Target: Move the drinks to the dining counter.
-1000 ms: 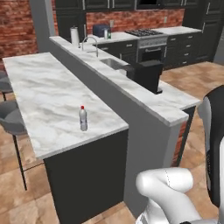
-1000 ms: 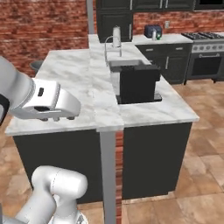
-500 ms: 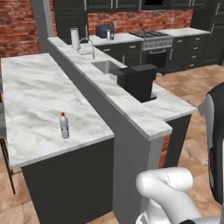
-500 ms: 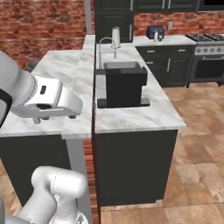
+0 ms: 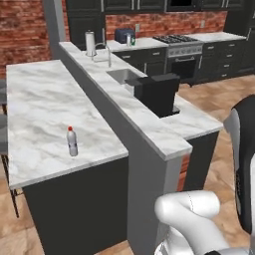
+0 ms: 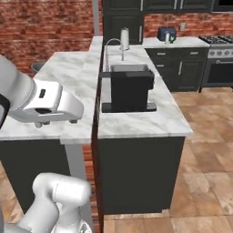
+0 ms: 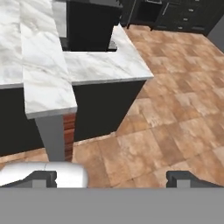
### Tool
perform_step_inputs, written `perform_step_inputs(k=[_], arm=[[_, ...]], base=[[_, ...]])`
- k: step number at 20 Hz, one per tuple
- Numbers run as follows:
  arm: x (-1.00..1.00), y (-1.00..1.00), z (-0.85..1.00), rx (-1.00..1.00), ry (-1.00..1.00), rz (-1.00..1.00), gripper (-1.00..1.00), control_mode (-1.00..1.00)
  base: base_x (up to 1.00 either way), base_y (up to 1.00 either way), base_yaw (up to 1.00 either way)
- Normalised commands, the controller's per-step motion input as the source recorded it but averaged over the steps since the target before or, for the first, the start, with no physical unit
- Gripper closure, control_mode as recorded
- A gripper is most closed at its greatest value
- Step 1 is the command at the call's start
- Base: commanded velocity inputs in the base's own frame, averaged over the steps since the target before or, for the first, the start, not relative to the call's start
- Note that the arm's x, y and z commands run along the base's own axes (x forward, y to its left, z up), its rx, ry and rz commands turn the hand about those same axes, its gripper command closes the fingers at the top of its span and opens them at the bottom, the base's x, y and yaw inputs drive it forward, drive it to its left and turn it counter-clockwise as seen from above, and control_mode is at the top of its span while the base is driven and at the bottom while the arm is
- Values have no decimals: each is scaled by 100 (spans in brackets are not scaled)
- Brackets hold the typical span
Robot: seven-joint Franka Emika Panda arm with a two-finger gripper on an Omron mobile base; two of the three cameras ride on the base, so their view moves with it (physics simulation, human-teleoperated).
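The gripper (image 7: 111, 178) carries nothing: its two dark fingertips (image 7: 43, 178) stand wide apart at the bottom of the hand view, with only brown floor tile between them, which suits a hand that is free to fetch the next item. In the right base view the white hand (image 6: 48, 102) hangs level over the near end of the island, held high enough to clear both tops. The slim clear bottle with the red cap (image 5: 72, 142) stands upright on the dining counter (image 5: 40, 114), near its front edge and toward the near right corner, apart from everything else, so that drink appears to be delivered. It sits only a little in from the edge. A raised grey ledge (image 5: 114, 99) runs along the counter's right side and divides it from the lower marble worktop (image 5: 194, 122), where a black coffee machine (image 5: 157, 92) stands near the sink (image 5: 122, 75). On the far counter against the brick wall, a dark toaster stands apart from the paper-towel roll (image 5: 90, 44) behind the sink tap, with a small green-and-white item (image 5: 128, 40), probably the carton, just beside the toaster. That carton probably remains to be collected; the grey bottle cannot be made out.
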Motion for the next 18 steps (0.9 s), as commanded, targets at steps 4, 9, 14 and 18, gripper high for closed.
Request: perform_step_inputs(k=[4,9,14,18], arm=[[0,0,0,0,0,0,-100,100],[0,0,0,0,0,0,-100,100],[0,0,0,0,0,0,-100,100],[0,0,0,0,0,0,-100,100]], base=[[-83,-100,0],[-91,-100,0],[-2,-100,3],[51,-100,7]])
